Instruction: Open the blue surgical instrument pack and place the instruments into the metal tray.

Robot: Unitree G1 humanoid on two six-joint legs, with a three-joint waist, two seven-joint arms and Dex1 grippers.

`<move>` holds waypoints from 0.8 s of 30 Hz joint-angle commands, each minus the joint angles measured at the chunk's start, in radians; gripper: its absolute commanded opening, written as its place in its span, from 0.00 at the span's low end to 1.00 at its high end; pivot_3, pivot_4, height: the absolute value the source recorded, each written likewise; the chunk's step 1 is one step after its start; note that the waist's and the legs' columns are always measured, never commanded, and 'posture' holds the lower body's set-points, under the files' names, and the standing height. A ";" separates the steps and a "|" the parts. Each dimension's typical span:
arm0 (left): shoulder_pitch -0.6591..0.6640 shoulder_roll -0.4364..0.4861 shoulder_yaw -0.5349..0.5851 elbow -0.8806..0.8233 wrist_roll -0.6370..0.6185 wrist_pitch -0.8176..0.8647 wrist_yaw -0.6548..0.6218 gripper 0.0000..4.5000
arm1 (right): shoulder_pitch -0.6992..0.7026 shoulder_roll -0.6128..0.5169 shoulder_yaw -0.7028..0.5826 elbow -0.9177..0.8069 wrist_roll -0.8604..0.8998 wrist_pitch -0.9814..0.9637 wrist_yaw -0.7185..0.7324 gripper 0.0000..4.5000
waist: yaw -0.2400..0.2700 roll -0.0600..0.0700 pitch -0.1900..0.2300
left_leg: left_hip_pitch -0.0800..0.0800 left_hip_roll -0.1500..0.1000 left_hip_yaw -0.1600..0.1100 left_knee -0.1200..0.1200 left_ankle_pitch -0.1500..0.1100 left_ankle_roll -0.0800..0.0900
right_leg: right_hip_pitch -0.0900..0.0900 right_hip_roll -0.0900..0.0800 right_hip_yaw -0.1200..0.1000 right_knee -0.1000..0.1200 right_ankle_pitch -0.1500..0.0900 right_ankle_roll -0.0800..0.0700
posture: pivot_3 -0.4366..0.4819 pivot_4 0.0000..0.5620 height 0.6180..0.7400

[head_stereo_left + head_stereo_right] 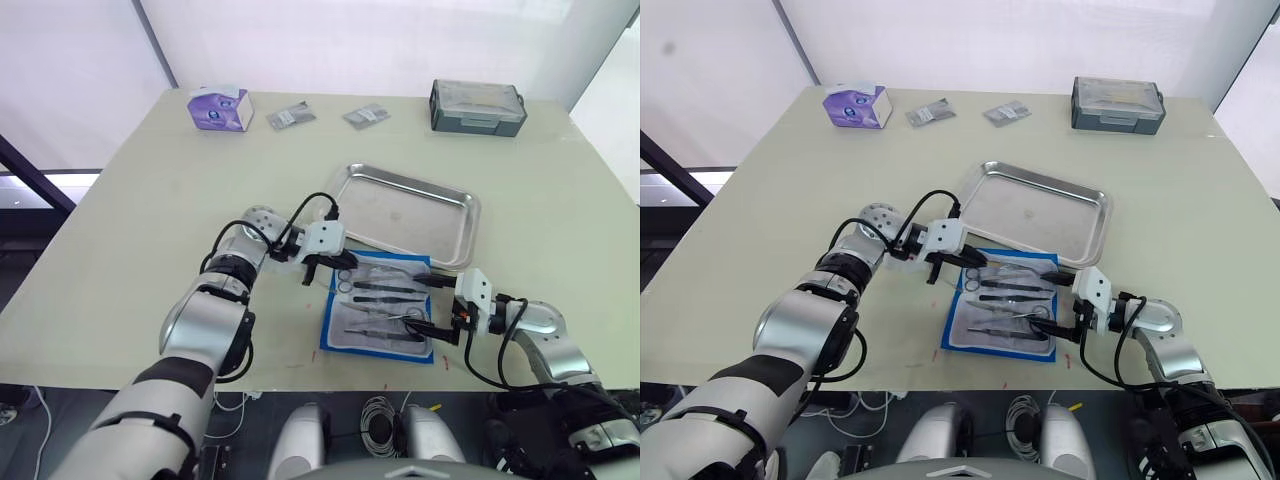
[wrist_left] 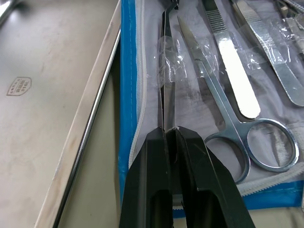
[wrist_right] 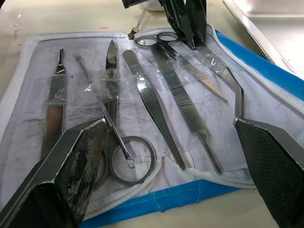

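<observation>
Left eye view: the blue surgical instrument pack point(image 1: 380, 308) lies open on the desk point(image 1: 150, 220), low in the middle of the frame. Its far edge touches the near rim of the metal tray point(image 1: 405, 212), which sits just above it in the frame. The instruments point(image 1: 385, 292) lie in the pack's pale lining. The left claw point(image 1: 318, 262) is at the pack's upper left corner. The right claw point(image 1: 432, 325) is at the pack's lower right side. At the top of the frame are a purple box point(image 1: 220, 107), two small packets point(image 1: 291, 116) and a grey lidded box point(image 1: 477, 106).

Left wrist view: the left claw point(image 2: 172, 135) is pressed together, pinching a pair of bent tweezers point(image 2: 164, 71) that lies by the pack's blue edge. Scissors point(image 2: 228, 118) lie just beside it. The tray's rim point(image 2: 90, 123) runs along the left side.

Right wrist view: the right claw point(image 3: 175, 142) is spread wide, its fingers point(image 3: 78, 161) over the near edge of the pack. Forceps and tweezers point(image 3: 156, 109) lie in a row under clear pockets.
</observation>
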 commanded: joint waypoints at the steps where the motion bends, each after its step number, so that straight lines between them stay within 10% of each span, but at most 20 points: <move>1: -0.003 0.006 0.028 0.007 -0.035 0.046 -0.056 0.00 | 0.033 -0.002 0.050 0.057 -0.071 0.038 -0.001 1.00 | 0.000 0.000 0.000 | 0.000 0.000 0.000 0.000 0.000 0.000 | 0.000 0.000 0.000 0.000 0.000 0.000 | 0.48 0.27 0.89; 24: -0.072 0.037 0.069 -0.027 -0.090 0.235 -0.201 0.00 | 0.036 0.003 0.054 0.054 -0.072 0.034 0.003 1.00 | -0.003 0.000 0.001 | -0.001 0.000 0.000 -0.001 0.000 0.000 | -0.001 0.000 0.000 0.000 0.000 0.000 | 0.48 0.27 0.89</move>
